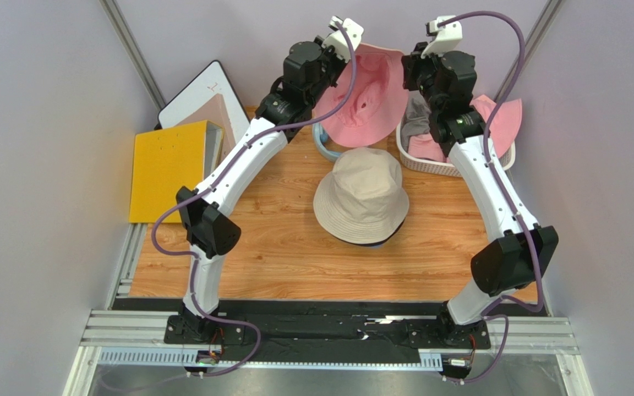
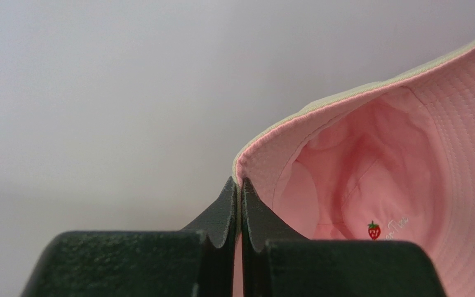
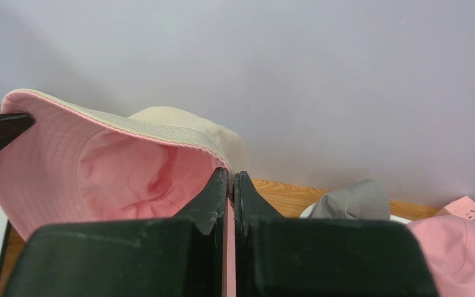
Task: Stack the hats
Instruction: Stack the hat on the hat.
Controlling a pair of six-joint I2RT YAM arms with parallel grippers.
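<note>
The left fingers [image 2: 224, 213] and right fingers [image 3: 212, 198] pinched opposite brim edges of the pink hat [image 1: 370, 95], best held taut and lowered squarely onto the beige hat [image 1: 362, 194] at its six o'clock.

I am watching from the top camera, looking down from above and behind the arms [image 1: 242, 161] over the whole bench [image 1: 295, 247]. The wrist cameras are sitting right behind the left hand [image 2: 240, 189] and right hand [image 3: 230, 179], facing the far wall [image 2: 128, 93], both closely framing the same pink hat [image 2: 407, 154], which the top camera is also catching.
</note>
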